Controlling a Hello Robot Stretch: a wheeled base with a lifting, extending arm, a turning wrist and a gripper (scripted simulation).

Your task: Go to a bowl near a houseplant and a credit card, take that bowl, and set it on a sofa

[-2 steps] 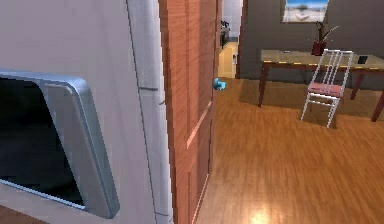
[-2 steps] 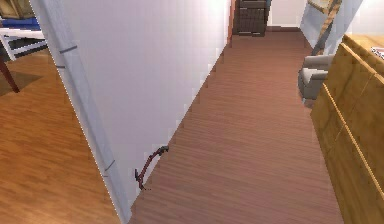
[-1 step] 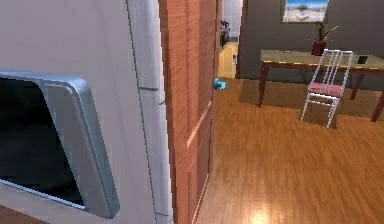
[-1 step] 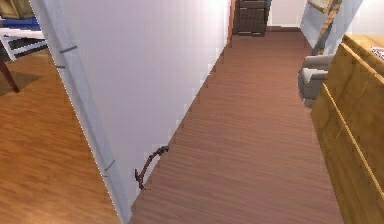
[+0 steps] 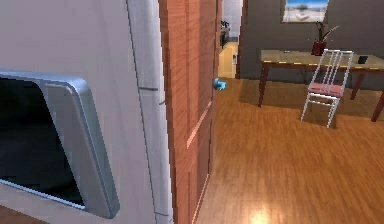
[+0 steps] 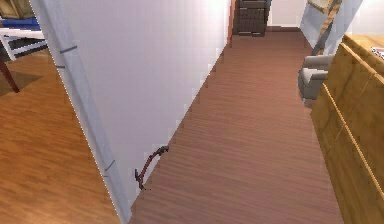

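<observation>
Early stage: beyond the wooden door point(image 5: 190, 100), upper right of the forward frame, a tabletop point(image 5: 290, 58) carries a houseplant point(image 5: 319, 42); the bowl is probably there but too small to tell. Approach, grab and sofa drop are all pending; the jaws' state cannot be told.

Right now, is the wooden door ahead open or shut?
Open. The wooden door is swung out at an angle, and past its knob edge the floor runs through to a table and chair.
</observation>
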